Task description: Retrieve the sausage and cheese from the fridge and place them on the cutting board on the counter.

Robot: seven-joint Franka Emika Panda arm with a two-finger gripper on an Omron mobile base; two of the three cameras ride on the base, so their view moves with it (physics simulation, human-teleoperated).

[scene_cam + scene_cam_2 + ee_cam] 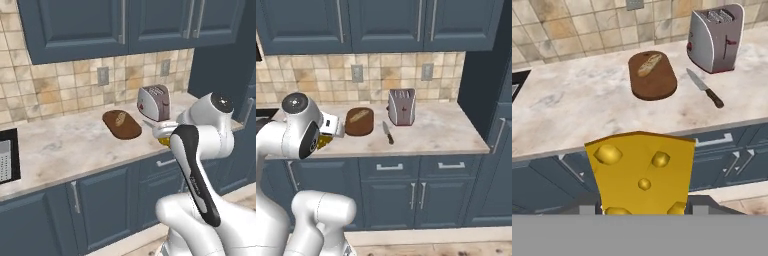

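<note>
The cheese (pixel 643 172), a bright yellow wedge with holes, sits between my gripper's (pixel 643 207) fingers, which are shut on it. From the base views the gripper (pixel 161 131) hovers at the counter's (pixel 75 145) front edge with the cheese (pixel 164 141) under it, short of the cutting board (pixel 125 131). The dark brown oval cutting board (pixel 657 80) lies on the beige counter (pixel 577 110) beyond the cheese and carries the sausage, a tan bread-like piece (pixel 649 64). The fridge is out of view.
A silver toaster (pixel 717 37) stands right of the board, with a knife (pixel 704 88) lying in front of it. Dark blue cabinets (pixel 391 22) hang above the tiled wall. A dark appliance (pixel 7 155) sits at the counter's left end.
</note>
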